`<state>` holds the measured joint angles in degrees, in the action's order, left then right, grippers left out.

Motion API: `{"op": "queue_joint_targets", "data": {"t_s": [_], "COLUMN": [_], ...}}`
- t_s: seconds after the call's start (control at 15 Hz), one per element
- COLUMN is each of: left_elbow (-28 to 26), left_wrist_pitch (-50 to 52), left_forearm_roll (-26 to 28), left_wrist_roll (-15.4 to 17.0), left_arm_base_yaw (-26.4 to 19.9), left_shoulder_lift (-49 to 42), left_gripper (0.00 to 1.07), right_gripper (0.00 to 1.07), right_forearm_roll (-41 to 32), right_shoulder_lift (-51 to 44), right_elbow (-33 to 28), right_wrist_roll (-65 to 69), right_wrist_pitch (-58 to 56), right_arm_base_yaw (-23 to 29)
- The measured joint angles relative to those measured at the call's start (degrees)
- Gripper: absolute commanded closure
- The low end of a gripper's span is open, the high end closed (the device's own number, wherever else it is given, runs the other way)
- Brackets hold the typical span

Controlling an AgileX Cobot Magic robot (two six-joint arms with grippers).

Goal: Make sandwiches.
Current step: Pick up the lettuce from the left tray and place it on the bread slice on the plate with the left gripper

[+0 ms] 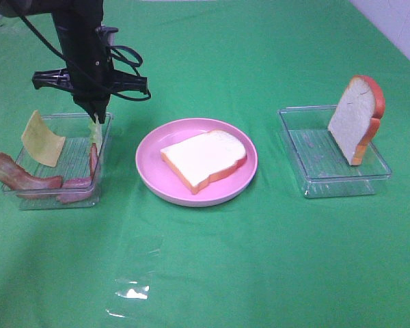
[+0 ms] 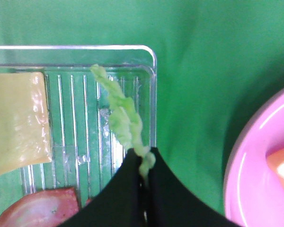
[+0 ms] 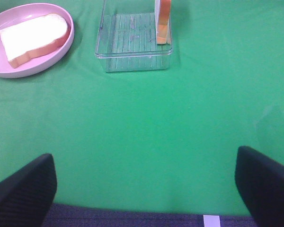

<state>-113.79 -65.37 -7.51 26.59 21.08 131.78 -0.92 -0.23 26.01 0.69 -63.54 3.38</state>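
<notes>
My left gripper (image 1: 96, 117) is shut on the edge of the green lettuce (image 2: 123, 118), which hangs edge-on inside the left clear tray (image 1: 27, 195). That tray also holds the yellow cheese square (image 1: 42, 140) and reddish-brown bacon strips (image 1: 24, 179). One bread slice (image 1: 205, 157) lies flat on the pink plate (image 1: 150, 174) in the middle. A second bread slice (image 1: 355, 117) stands upright in the right clear tray (image 1: 307, 181). My right gripper (image 3: 144, 184) is open and empty over the green cloth, short of the right tray (image 3: 132, 61); it is out of the exterior view.
Green cloth covers the whole table. A little light glare shows on the cloth near the front, left of centre. The left arm's cables hang above the left tray.
</notes>
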Motion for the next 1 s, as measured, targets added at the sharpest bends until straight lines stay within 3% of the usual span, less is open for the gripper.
{"op": "queue_joint_targets", "data": {"t_s": [0.27,0.4,0.6,0.73,0.93,1.0], "left_elbow": [-3.84,-7.16,-8.59,-9.17,-9.28,-9.28], "left_wrist_pitch": [-3.84,-4.01,-4.07,-4.13,-4.18,-4.24], "left_forearm_roll": [-0.29,2.98,5.67,9.40,19.08,25.67], "left_wrist_roll": [-0.11,-3.09,-4.35,-7.05,-12.20,-14.27], "left_arm_base_yaw": [0.00,0.00,0.00,0.00,0.00,0.11], "left_shoulder_lift": [-0.80,-2.12,-5.33,-7.51,-7.96,-7.96], "left_gripper": [1.07,1.07,1.07,1.07,1.07,1.07], "right_gripper": [0.10,0.10,0.10,0.10,0.10,0.10], "right_forearm_roll": [0.00,0.00,0.00,0.00,0.00,0.00], "right_shoulder_lift": [0.00,0.00,0.00,0.00,0.00,0.00], "right_elbow": [0.00,0.00,0.00,0.00,0.00,0.00], "right_wrist_roll": [0.00,0.00,0.00,0.00,0.00,0.00], "right_wrist_pitch": [0.00,0.00,0.00,0.00,0.00,0.00], "right_arm_base_yaw": [0.00,0.00,0.00,0.00,0.00,0.00]}}
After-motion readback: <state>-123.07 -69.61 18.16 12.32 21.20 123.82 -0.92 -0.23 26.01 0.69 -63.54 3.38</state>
